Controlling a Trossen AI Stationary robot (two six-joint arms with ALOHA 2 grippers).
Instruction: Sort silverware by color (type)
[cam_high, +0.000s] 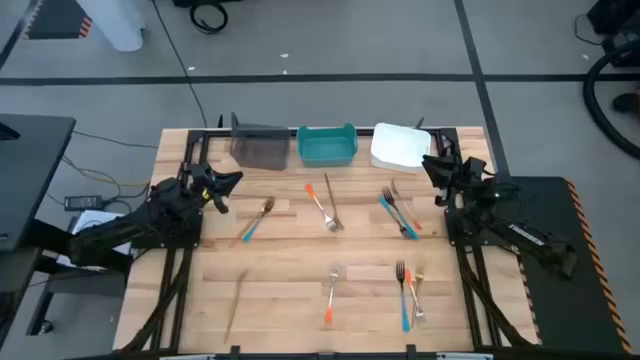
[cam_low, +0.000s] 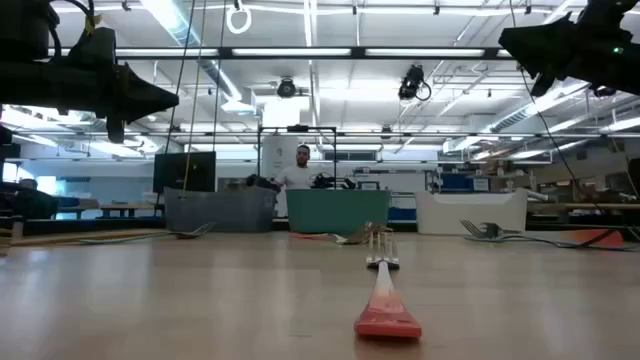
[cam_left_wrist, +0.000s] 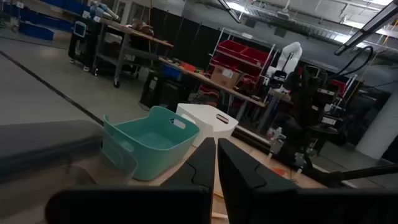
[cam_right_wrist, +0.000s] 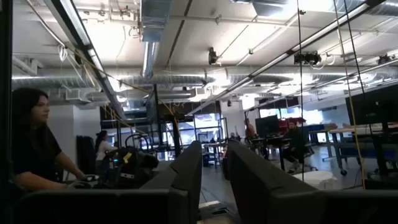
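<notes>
Wooden planks make up the counter (cam_high: 290, 290), and the silverware lies scattered over it, none of it in a bin. Along the far edge stand three bins in a row: a grey bin (cam_high: 260, 146), a teal bin (cam_high: 327, 145) and a white bin (cam_high: 401, 146).

Near the left arm lies a blue-handled fork (cam_high: 256, 219). Toward the middle, an orange-handled fork (cam_high: 319, 200) crosses a tan-handled utensil (cam_high: 330, 203). Below the white bin a cluster holds a blue-handled utensil (cam_high: 394, 215) and an orange-handled utensil (cam_high: 407, 212), lying close together. Near the front edge lies another orange-handled fork (cam_high: 331, 295), which in the low view runs straight toward the camera (cam_low: 383, 296). Just right of it lie a second blue-handled fork (cam_high: 403, 296) and a tan-handled fork (cam_high: 416, 295), side by side. A thin tan utensil (cam_high: 235, 308) lies alone at the front left.

At the counter's left edge the left gripper (cam_high: 228, 181) hovers, holding nothing; in its wrist view its fingers (cam_left_wrist: 235, 175) stand nearly together with a thin gap. At the right edge, beside the white bin, the right gripper (cam_high: 432, 168) also holds nothing, its fingers (cam_right_wrist: 186, 169) a little apart.
</notes>
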